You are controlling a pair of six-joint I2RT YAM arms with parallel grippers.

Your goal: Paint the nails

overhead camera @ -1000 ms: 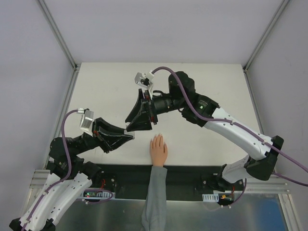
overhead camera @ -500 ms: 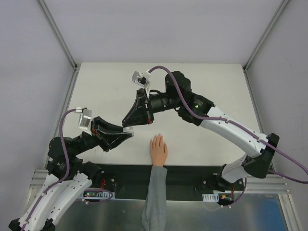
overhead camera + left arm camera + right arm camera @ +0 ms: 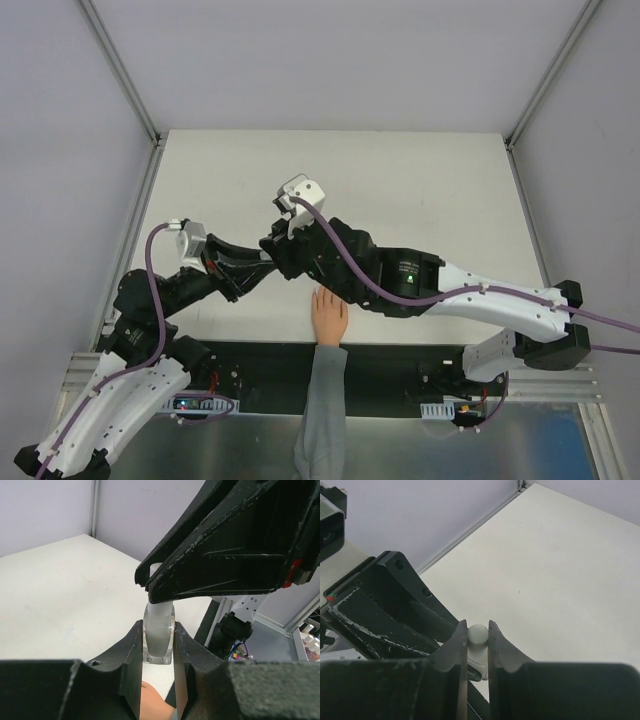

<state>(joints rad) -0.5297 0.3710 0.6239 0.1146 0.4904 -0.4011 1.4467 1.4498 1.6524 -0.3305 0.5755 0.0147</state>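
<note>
Right arm has swung low across; right gripper [image 3: 477, 627] now pinches white cap [image 3: 478, 635]. Left gripper [image 3: 159, 636] clamps clear bottle [image 3: 159, 644]. Uncapping likely next. Nails [image 3: 326, 291] on mannequin hand [image 3: 329, 316], just beside grippers, not yet painted.

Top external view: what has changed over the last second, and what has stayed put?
The right arm folded down toward the near edge, turning the right pincer at the white cap of the bottle, and it is now shut on the cap. The left pincer, clamped on the bottle, shifted slightly away from the near edge. The mannequin hand stayed flat at the near edge.
</note>
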